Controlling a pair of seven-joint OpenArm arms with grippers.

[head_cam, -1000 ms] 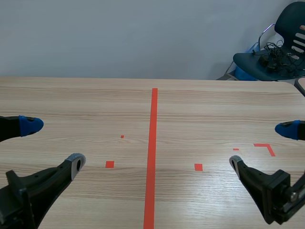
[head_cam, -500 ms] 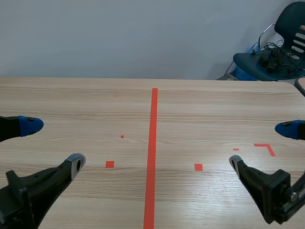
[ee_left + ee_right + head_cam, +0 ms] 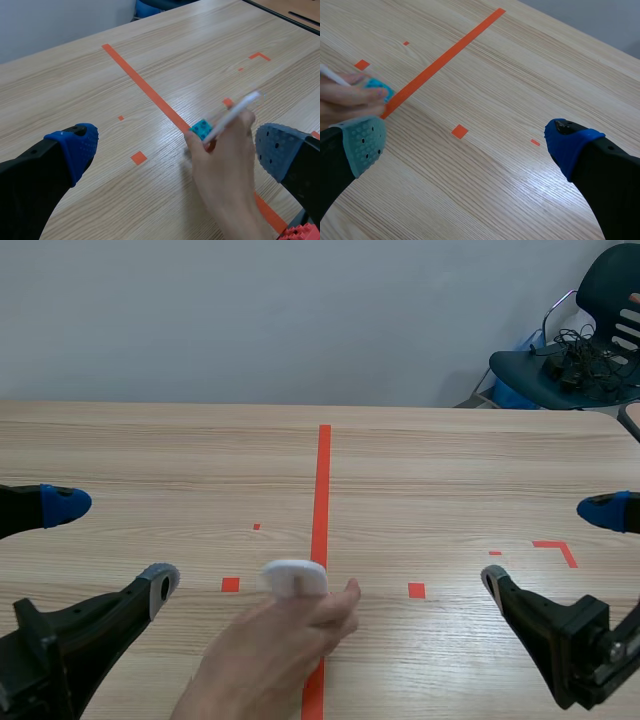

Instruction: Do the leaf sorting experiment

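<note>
White disc (image 3: 293, 578) in hand (image 3: 280, 645) between left pincer (image 3: 112, 544) and right pincer (image 3: 548, 546).

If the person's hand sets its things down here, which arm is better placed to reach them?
Probably left. The hand with the white piece and teal block is ahead between the fingers of the open left gripper, but off beside the right gripper.
</note>
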